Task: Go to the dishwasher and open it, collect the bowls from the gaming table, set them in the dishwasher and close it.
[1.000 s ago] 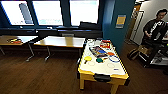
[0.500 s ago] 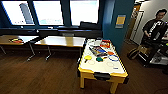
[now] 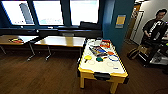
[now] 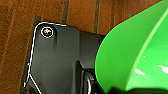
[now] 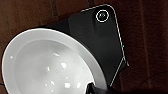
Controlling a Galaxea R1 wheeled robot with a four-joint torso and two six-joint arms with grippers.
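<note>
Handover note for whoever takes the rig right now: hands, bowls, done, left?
Left hand: a green bowl sits close against it in the left wrist view; grip not visible.
Right hand: a white bowl likewise in the right wrist view; grip not visible.
Yellow-framed game table stands ahead on the wood floor, with assorted items on it.
A person stands at the far right.
Done: two bowls apparently collected.
Left: load bowls into the dishwasher, close it.
</note>
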